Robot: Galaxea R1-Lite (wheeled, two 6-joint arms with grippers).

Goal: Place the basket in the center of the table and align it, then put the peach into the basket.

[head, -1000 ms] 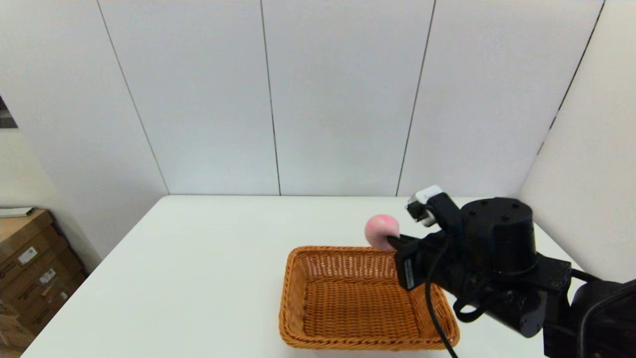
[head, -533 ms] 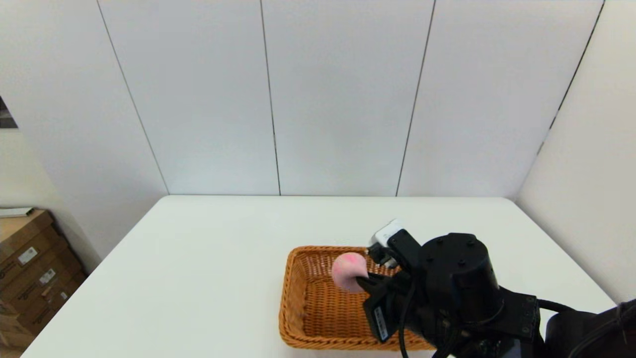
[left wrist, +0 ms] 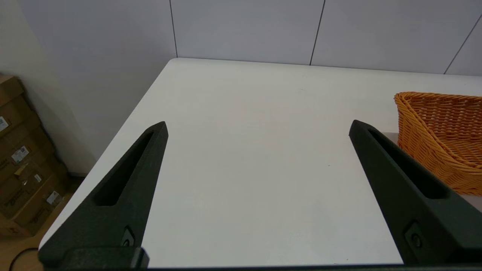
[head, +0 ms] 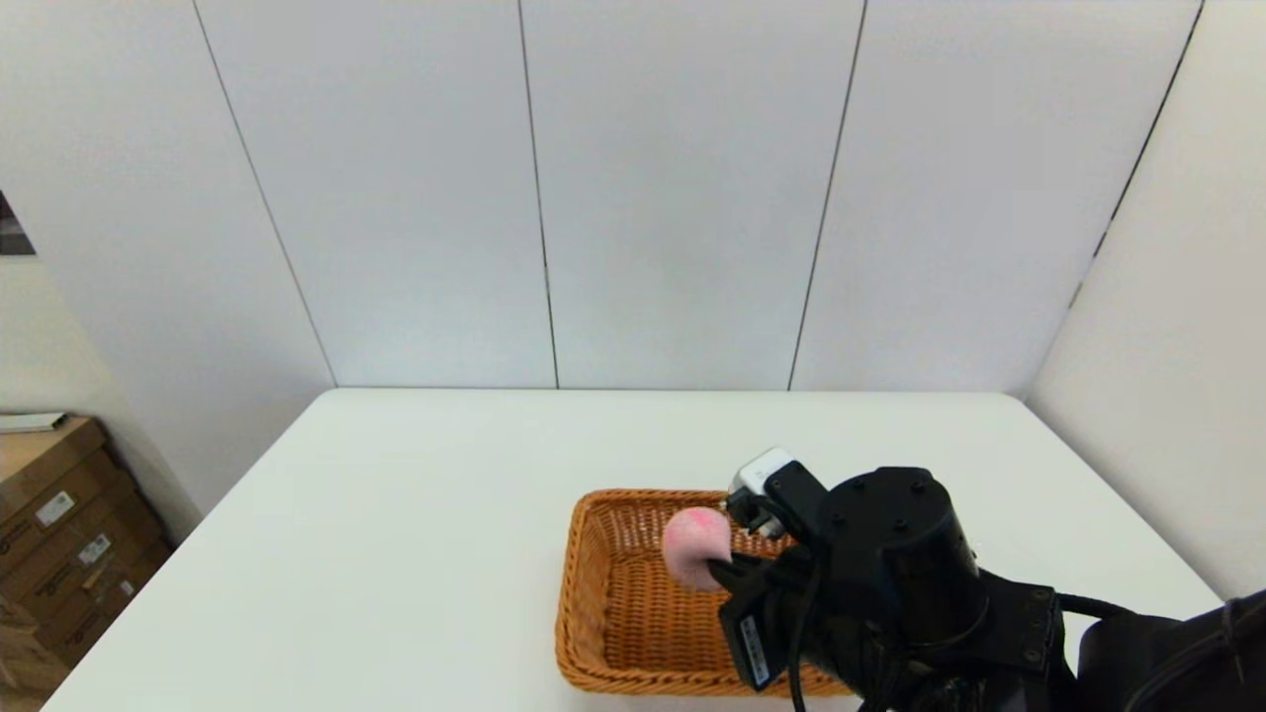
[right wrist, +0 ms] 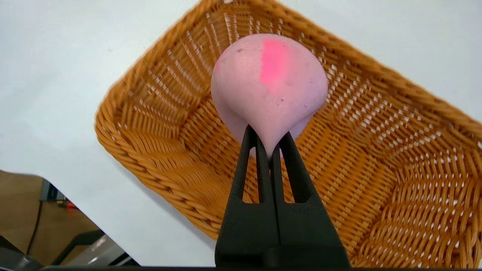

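Head view shows the wicker basket (head: 633, 603) sitting on the white bench (head: 415, 534), toward the near edge and a little to the robot's right of the middle, its long sides roughly square with the bench edges; the right gripper (head: 714, 572) reaches in over it from the robot's right, and the black arm behind it covers the basket's right portion; the peach (head: 696, 547) hangs above the basket's interior, clear of the woven floor, pale pink with a darker blush on its upper side. Right wrist view shows the right gripper (right wrist: 269, 150) with its jaws drawn nearly together, pinching the narrow lower part of the peach (right wrist: 269, 84), which bulges out beyond the tips; the basket (right wrist: 158, 150) fills the space beneath it, its braided rim running around on all sides. Left wrist view shows the left gripper (left wrist: 258, 128) held off to the robot's left above bare bench (left wrist: 241, 158), jaws spread wide and holding nothing; a corner of the basket (left wrist: 438, 131) shows just past one finger; cardboard boxes (left wrist: 19, 158) stand on the floor beside the bench.
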